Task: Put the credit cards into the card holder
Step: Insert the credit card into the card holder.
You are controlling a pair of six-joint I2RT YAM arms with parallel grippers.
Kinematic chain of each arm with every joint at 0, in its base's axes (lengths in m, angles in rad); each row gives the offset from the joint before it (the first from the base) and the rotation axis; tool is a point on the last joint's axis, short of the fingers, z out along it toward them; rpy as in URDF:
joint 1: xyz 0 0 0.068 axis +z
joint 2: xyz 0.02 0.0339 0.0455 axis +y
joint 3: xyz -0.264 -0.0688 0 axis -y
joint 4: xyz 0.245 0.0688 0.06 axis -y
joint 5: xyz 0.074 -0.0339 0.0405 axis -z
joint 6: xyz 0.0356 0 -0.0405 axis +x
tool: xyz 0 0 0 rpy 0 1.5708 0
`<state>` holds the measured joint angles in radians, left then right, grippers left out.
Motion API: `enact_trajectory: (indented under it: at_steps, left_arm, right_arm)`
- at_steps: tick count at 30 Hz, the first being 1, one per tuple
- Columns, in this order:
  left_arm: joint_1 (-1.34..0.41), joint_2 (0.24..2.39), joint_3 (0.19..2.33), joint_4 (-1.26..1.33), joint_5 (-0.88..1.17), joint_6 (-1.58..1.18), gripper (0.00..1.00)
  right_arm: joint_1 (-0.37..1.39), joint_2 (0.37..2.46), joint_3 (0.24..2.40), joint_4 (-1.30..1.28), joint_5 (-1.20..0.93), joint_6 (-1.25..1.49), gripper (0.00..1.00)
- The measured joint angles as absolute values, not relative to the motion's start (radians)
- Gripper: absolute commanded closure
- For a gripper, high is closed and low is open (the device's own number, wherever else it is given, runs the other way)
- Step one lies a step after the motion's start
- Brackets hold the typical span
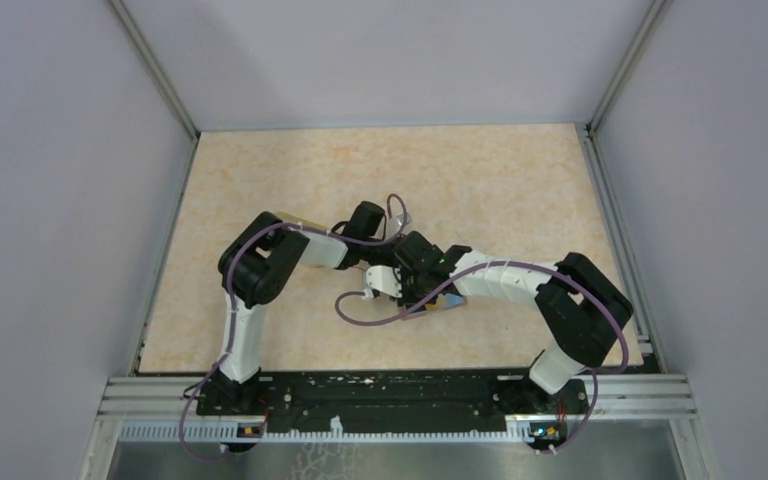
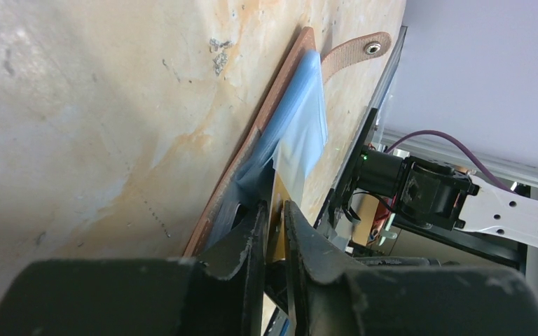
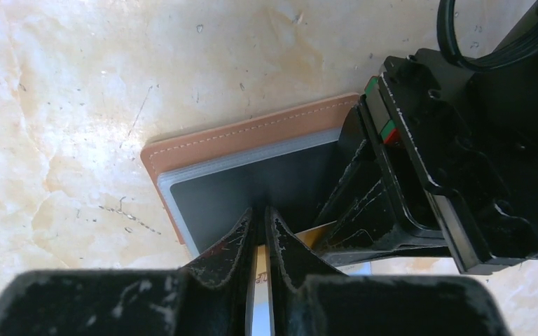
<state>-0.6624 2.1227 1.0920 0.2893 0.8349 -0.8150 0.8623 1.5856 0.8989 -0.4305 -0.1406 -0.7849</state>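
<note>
The card holder [image 3: 245, 133] lies open on the table, reddish-brown outside with light-blue lining [image 2: 301, 133] and a snap strap [image 2: 364, 50]. My left gripper [image 2: 274, 204] is shut on an orange-yellow credit card [image 2: 277, 231], held edge-on at the lifted blue leaf. In the right wrist view that card [image 3: 315, 234] shows between the left gripper's fingers [image 3: 354, 185]. My right gripper [image 3: 260, 210] is pinched nearly closed on a dark inner leaf of the holder. From above, both grippers meet over the holder [image 1: 447, 303], which is mostly hidden.
The beige marbled table [image 1: 480, 180] is walled at the back and both sides. A black rail [image 1: 380, 390] runs along the near edge. A purple cable [image 1: 360, 312] loops low beside the grippers. A pale white-and-blue piece [image 3: 361, 269] shows under the right fingers.
</note>
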Motion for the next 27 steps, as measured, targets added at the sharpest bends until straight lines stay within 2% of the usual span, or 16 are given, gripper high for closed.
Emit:
enact_trajectory:
  at_steps: [17,27]
  left_arm:
    - [-0.666,2.123,1.097,0.289,0.835,-0.81,0.75]
    - [-0.666,2.121,1.084,0.32,0.835,-0.81,0.72]
  right_arm:
    - [0.844,1.608,0.913,-0.503,-0.015,-0.828,0.94]
    - [0.776,1.603,0.926,-0.546,-0.093,-0.828,0.91]
